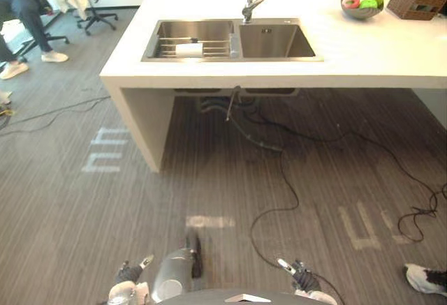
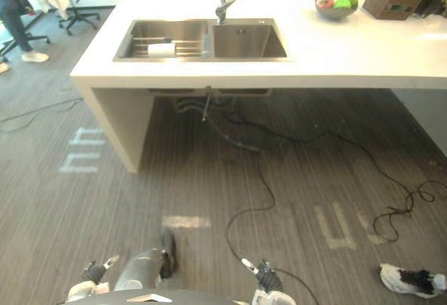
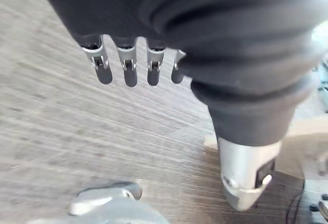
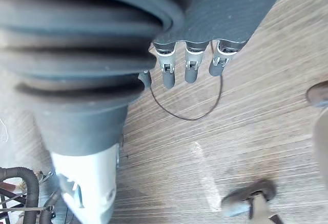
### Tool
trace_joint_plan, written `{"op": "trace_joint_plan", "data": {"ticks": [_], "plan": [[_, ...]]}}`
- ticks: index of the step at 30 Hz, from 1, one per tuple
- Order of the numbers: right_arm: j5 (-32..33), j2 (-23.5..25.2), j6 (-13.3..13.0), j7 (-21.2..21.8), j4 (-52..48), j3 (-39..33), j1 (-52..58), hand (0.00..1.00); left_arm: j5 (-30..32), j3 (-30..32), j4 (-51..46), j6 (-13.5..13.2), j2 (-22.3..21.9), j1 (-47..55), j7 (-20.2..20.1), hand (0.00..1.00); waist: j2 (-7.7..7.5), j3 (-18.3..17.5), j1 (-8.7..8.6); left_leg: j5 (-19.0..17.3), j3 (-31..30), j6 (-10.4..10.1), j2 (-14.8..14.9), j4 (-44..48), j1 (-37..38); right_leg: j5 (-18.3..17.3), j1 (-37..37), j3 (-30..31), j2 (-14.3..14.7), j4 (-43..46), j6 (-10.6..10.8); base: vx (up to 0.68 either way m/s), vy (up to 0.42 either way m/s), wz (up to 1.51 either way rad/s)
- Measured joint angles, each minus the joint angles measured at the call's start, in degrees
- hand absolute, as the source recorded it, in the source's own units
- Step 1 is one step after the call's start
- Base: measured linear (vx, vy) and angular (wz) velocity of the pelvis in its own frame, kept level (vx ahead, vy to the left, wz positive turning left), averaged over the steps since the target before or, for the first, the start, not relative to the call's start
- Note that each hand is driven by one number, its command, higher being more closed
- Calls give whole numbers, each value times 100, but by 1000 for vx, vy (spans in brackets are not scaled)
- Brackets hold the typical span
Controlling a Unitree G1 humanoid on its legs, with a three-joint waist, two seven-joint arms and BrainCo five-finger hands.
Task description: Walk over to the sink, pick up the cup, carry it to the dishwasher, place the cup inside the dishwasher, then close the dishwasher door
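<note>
- You're on the walk-up: left hand (image 3: pixel 127 67) and right hand (image 4: pixel 190 67) hang released, fingers straight, holding nothing.
- The cup (image 1: pixel 188 49) lies in the sink (image 1: pixel 276 43), well ahead of both hands, on your left hand's side.
- Next, I'd say: step up to the bench (image 1: pixel 363 54), then reach in.
- Mind the cable tangle (image 1: pixel 417 212) ahead of your right hand, and a person's shoe (image 1: pixel 424 277) near it.

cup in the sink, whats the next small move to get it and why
Probably a step forward toward the counter. The cup lies on the rack in the left basin of the sink, across a stretch of floor and likely out of reach. The left robot hand and right robot hand hang low, fingers straight, holding nothing.
</note>
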Motion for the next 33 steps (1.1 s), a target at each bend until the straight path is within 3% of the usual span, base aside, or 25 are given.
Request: {"op": "trace_joint_plan", "data": {"ticks": [1, 4, 5, 6, 7, 8, 9, 10, 11, 13, 14, 16, 17, 19, 20, 21, 23, 24, 25, 26, 27, 29, 30, 31, 33], "plan": [[-8, 76, 33, 0, 19, 125, -77, 0, 110, -39, -23, -199, 34, -67, 190, 0, -116, 40, -19, -107, -1, 43, -37, 355, -155, -92, -42, 188, -36, 125, -207, 630, 287, -13], [-17, 118, 212, -4, 239, 224, -264, 0, 301, -429, -84, -499, 97, -325, 616, 0, -179, 64, -146, -321, -66, 454, -224, 719, -249, 302, -350, 398, -139, 996, 139, 546, 257, 34], [-21, 121, 287, -22, 321, 204, -309, 0, 395, -673, -163, -573, 130, -414, 816, 0, -268, 97, -154, -401, -31, 591, -411, 577, 81, 519, -513, 406, -250, 1793, 533, 529, 207, 32], [-13, 136, 343, -31, 433, 197, -313, 0, 525, -969, -370, -602, 121, -369, 1029, 0, -396, 75, -154, -524, 6, 653, -622, 305, 512, 940, -792, 416, -392, 2825, 1318, 640, 231, 26], [-8, 136, 373, -31, 431, 191, -314, 0, 600, -1156, -614, -619, 116, -345, 1154, 0, -440, 79, -162, -631, 4, 680, -723, 150, 855, 1514, -1081, 469, -467, 3659, 1934, 525, 179, 7], [-5, 146, 370, -28, 432, 121, -316, 0, 629, -1292, -982, -594, 113, -340, 1271, 0, -464, 92, -139, -722, -11, 646, -812, -15, 1172, 1721, -1492, 432, -602, 4632, 1865, 494, 167, -6], [4, 148, 368, -32, 429, 48, -309, 0, 629, -1389, -1555, -521, 69, -361, 1475, 0, -465, 97, -158, -766, -10, 643, -928, -359, 1641, 1672, -2051, 118, -832, 5596, 1612, 371, 124, -13], [4, 131, 367, -34, 423, 35, -302, 0, 626, -1437, -1844, -484, 44, -390, 1585, 0, -475, 88, -182, -776, -12, 644, -947, -547, 1883, 1580, -2315, -39, -903, 5855, 1385, 454, 147, -13], [19, 118, 329, -41, 374, 13, -264, 0, 621, -1555, -2379, -393, 58, -512, 1835, 0, -405, 80, -205, -799, -64, 632, -949, -870, 2299, 1312, -2815, -320, -894, 6043, 960, 536, 118, 6], [235, 142, 242, -55, 235, -70, -147, 0, 615, -1581, -3155, -226, 72, -862, 2248, 0, -396, 81, -362, -861, -339, 589, -947, -1180, 2754, 892, -3452, -726, -785, 5683, 733, 487, 45, 50], [324, 143, 184, -71, 191, -214, -71, 0, 617, -1563, -3705, -54, 49, -1123, 2454, 0, -383, 86, -493, -940, -564, 528, -918, -1272, 2969, 750, -3740, -976, -746, 4993, 637, 482, -64, 98], [417, 165, 100, -168, 207, -319, 181, 0, 702, -1503, -4525, 86, 62, -1426, 2654, 0, -361, 91, -597, -1100, -877, 453, -837, -1263, 3249, 813, -3864, -1209, -699, 3568, 504, 562, -105, 98], [453, 242, 62, -202, 210, -386, 412, 0, 837, -1416, -5110, 97, 116, -1499, 2771, 0, -319, 71, -620, -1344, -1083, 357, -767, -1186, 3465, 1072, -3819, -1258, -663, 2647, 406, 600, -178, 78], [454, 243, 34, -274, 206, -297, 704, 0, 998, -1270, -6076, 80, 175, -1392, 2979, 0, -249, -8, -598, -1872, -1209, 105, -638, -819, 3665, 1662, -3816, -1176, -558, 2016, 270, 654, -228, 55], [440, 243, 43, -279, 213, -112, 926, 0, 1156, -1191, -6630, 32, 278, -1250, 3100, 0, -339, -187, -583, -2220, -1182, -124, -598, -483, 3702, 2217, -3799, -1053, -535, 1891, 214, 537, -202, 27], [491, 118, 57, -258, 215, -161, 924, 0, 1286, -1171, -6765, -21, 227, -1150, 3179, 0, -132, -203, -580, -2338, -1132, -203, -407, -295, 3737, 2077, -3742, -1183, -424, 2091, 144, 651, -243, 26], [387, -257, 210, -225, 204, 109, 931, 0, 1560, -1222, -7324, -189, 32, -1001, 3259, 0, 278, -242, -531, -2052, -899, -555, 83, 1271, 3256, 1730, -3138, -1380, -52, 1714, 54, 597, -239, 17], [386, -285, 238, -223, 198, 107, 928, 0, 1607, -1272, -7433, -210, 4, -1034, 3258, 0, 325, -244, -517, -1813, -870, -686, 188, 1828, 3041, 1698, -2934, -1402, 17, 1554, 26, 721, -286, 19], [329, -294, 268, -218, 188, 106, 928, 0, 1763, -1326, -7666, -342, 30, -1097, 3195, 0, 299, -264, -458, -1740, -535, -782, 577, 2829, 2616, 1660, -2315, -1439, 84, 1090, 0, 560, -218, 9], [281, -293, 263, -215, 188, 102, 949, 0, 1806, -1324, -7746, -352, 40, -1092, 3163, 0, 245, -295, -450, -1764, -360, -741, 719, 2921, 2526, 1660, -2173, -1446, 83, 946, 1, 448, -168, 1], [261, -297, 254, -206, 189, 96, 975, 0, 1822, -1324, -7805, -362, 47, -1093, 3093, 0, 195, -345, -435, -1805, -182, -685, 864, 2880, 2416, 1661, -2056, -1441, 77, 804, 0, 277, -132, -19], [212, -316, 217, -77, 191, 26, 995, 0, 1836, -1357, -7976, -385, 67, -1102, 2765, 0, 248, -509, -388, -1641, 289, -462, 1299, 1898, 2289, 1667, -1779, -1404, 61, 437, 24, 327, -111, -18], [212, -316, 186, -13, 191, -63, 985, 0, 1873, -1461, -7966, -383, 65, -1183, 2559, 0, 311, -588, -414, -984, 407, -238, 1388, 882, 2236, 1673, -1736, -1409, 60, 365, 73, 253, -1, 4], [205, -323, 170, 11, 197, -168, 977, 0, 1875, -1549, -7942, -372, 68, -1259, 2429, 0, 350, -599, -443, -661, 370, -277, 1398, 420, 2155, 1663, -1742, -1402, 80, 357, 104, 327, 69, 5], [165, -170, 147, 42, 246, -556, 939, 0, 2030, -1784, -7856, -285, 265, -1325, 1863, 0, 271, -764, -547, -427, 313, -532, 1095, -605, 2468, 1657, -1908, -1332, -60, 349, 205, 241, 115, 8]]}}
